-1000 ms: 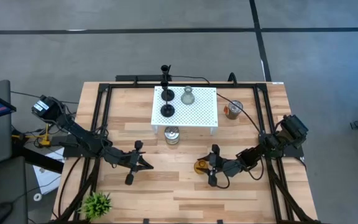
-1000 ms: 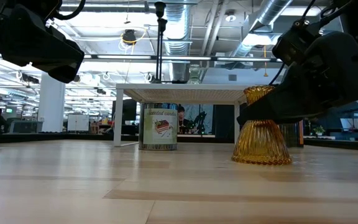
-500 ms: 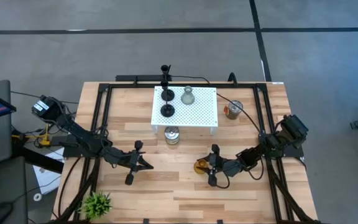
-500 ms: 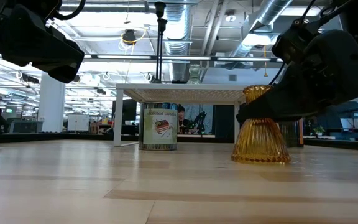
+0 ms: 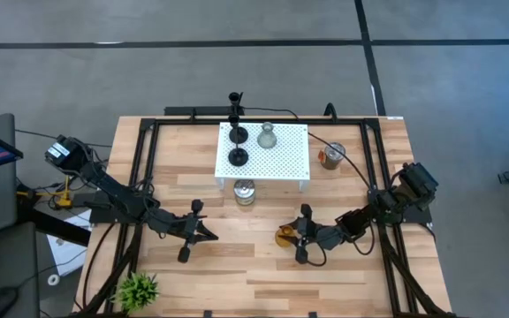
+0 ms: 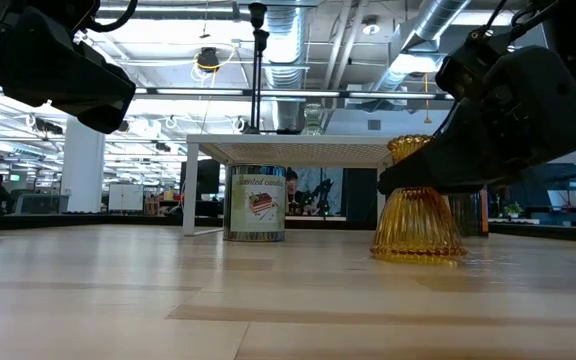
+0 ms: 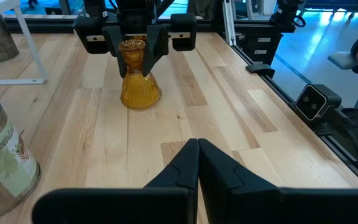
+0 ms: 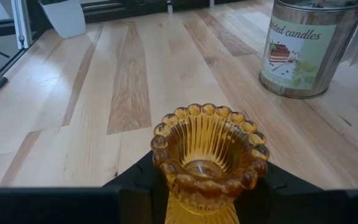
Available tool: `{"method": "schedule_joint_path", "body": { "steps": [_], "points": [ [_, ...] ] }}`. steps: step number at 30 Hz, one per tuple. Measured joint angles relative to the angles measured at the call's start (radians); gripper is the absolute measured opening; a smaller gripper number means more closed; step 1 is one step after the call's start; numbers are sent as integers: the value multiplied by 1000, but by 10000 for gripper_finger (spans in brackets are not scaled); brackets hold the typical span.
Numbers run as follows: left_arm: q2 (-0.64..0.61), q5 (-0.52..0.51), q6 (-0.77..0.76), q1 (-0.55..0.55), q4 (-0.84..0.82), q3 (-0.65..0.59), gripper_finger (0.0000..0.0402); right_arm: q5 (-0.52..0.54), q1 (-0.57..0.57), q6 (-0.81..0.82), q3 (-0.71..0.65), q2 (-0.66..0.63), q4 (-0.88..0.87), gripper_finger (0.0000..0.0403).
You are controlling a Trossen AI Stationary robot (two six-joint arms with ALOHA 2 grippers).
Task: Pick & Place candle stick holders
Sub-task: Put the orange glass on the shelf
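From above, we see the ribbed amber-orange glass candle holder standing on the wooden bench just in front of the right gripper, whose fingers sit on either side of it. The left gripper, closed on nothing, waits left of centre. Two black disc-based stem holders and a squat pale-green glass holder stand on a white perforated stand.

At bench level, the amber holder rests upright, its neck between the right gripper's fingers.

The left wrist view confirms the narrow grip around the neck.
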Motion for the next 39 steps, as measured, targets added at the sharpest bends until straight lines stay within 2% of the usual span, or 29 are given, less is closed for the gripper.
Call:
{"method": "schedule_joint_path", "body": {
  "steps": [11,17,23,31,39],
  "points": [
    [0,0,0,0,0,0,8,-4,-13,-1,12,-1,3,124],
    [0,0,0,0,0,0,8,-79,-43,-80,79,-1,-1,120],
    [0,0,0,0,0,0,8,-88,-87,-162,179,-6,-110,125],
    [0,0,0,0,0,0,8,-113,-174,-211,322,-176,-444,119],
    [0,0,0,0,-3,0,8,-136,-291,-311,399,-381,-578,116]
  ]
}}
